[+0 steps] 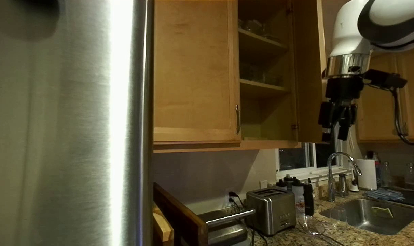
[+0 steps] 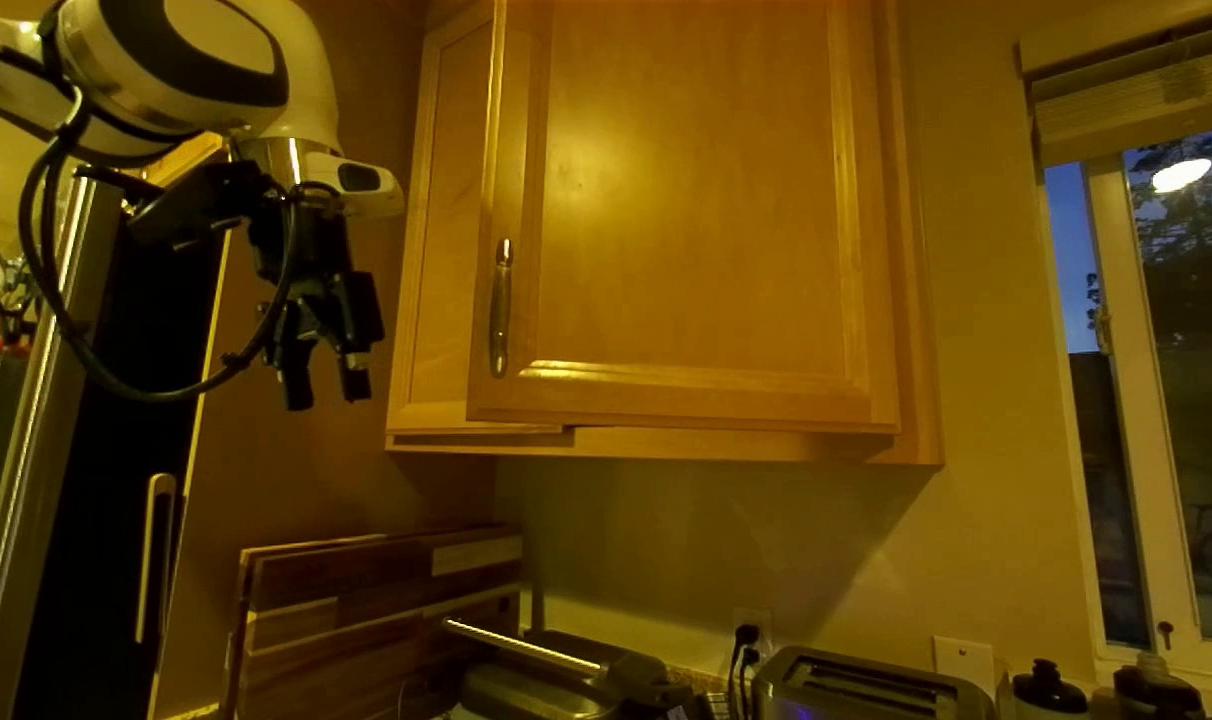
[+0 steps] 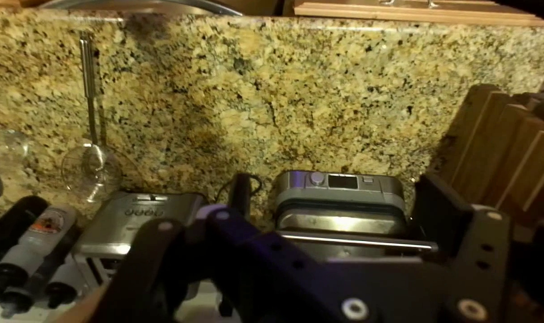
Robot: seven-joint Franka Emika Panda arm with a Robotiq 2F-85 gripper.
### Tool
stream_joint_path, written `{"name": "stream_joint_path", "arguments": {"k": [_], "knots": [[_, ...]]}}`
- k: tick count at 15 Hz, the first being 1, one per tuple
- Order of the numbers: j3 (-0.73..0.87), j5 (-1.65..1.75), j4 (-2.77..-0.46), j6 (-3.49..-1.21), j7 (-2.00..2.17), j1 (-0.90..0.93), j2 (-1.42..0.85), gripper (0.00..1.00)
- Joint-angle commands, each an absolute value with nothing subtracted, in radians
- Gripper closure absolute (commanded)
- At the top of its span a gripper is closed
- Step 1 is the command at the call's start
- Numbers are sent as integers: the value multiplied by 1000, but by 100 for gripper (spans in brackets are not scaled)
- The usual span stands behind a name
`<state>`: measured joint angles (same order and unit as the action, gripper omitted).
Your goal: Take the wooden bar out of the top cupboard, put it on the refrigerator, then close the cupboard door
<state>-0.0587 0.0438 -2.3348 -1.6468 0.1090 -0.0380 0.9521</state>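
Fingers (image 1: 344,128) hang well apart, holding nothing, near the open door (image 2: 686,220); what looks like the bar (image 1: 255,138) lies inside the cupboard (image 1: 268,146), at its lower front edge; the toaster (image 1: 271,210) sits near the back edge of the surface (image 3: 254,89)

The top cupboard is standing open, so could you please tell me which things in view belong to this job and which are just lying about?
For the job: gripper, open; top cupboard; cupboard door, open; refrigerator; perhaps the wooden bar, a pale strip low in the cupboard.

Just lying about: toaster; grill; chopping boards; water bottles; paper towel roll.
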Motion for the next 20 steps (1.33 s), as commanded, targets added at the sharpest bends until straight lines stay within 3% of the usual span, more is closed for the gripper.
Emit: {"name": "stream_joint_path", "arguments": {"k": [1, 7, 20], "knots": [[-118, 53, -2314, -1764, 150, -28, 929, 0], [-176, 234, -2282, -1930, 191, -101, 819, 0], [-117, 698, -2271, -1750, 212, -247, 799, 0]]}}
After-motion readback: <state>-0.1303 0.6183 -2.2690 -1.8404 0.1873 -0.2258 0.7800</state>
